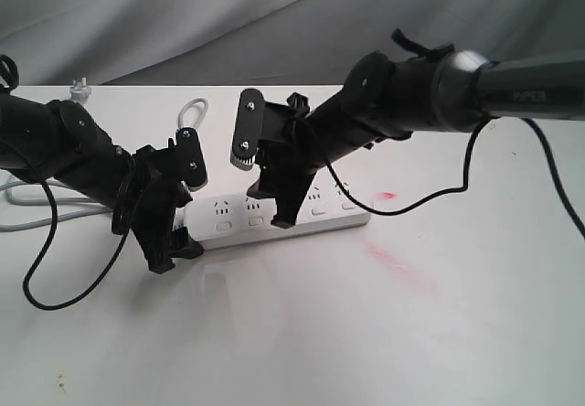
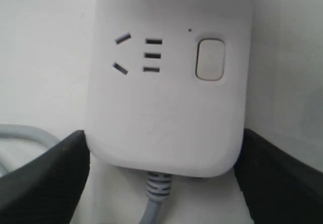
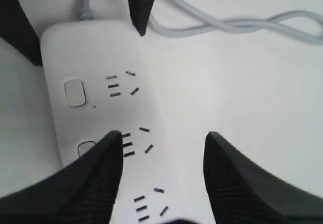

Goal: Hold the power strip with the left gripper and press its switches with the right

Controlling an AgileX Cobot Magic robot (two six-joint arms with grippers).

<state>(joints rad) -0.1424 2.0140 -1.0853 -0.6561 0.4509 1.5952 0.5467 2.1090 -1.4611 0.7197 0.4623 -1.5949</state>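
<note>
I work at what looks like a robotics lab bench. My two black jointed arms, the left arm (image 1: pixel 55 141) and the right arm (image 1: pixel 512 90) with PIPER lettered on its grey link, reach over a plain white table (image 1: pixel 457 351). A creased grey cloth backdrop (image 1: pixel 183 13) hangs behind it and closes off the room. On the table lie a power strip (image 1: pixel 320 214), its grey cord (image 2: pixel 154 204) and a red smear (image 1: pixel 402 264).

White tabletop (image 1: pixel 302 342) carried power strip (image 1: pixel 224 225) mid-frame, its grey cord (image 1: pixel 18 227) at left, red smear (image 1: pixel 402 267) right of centre.
</note>
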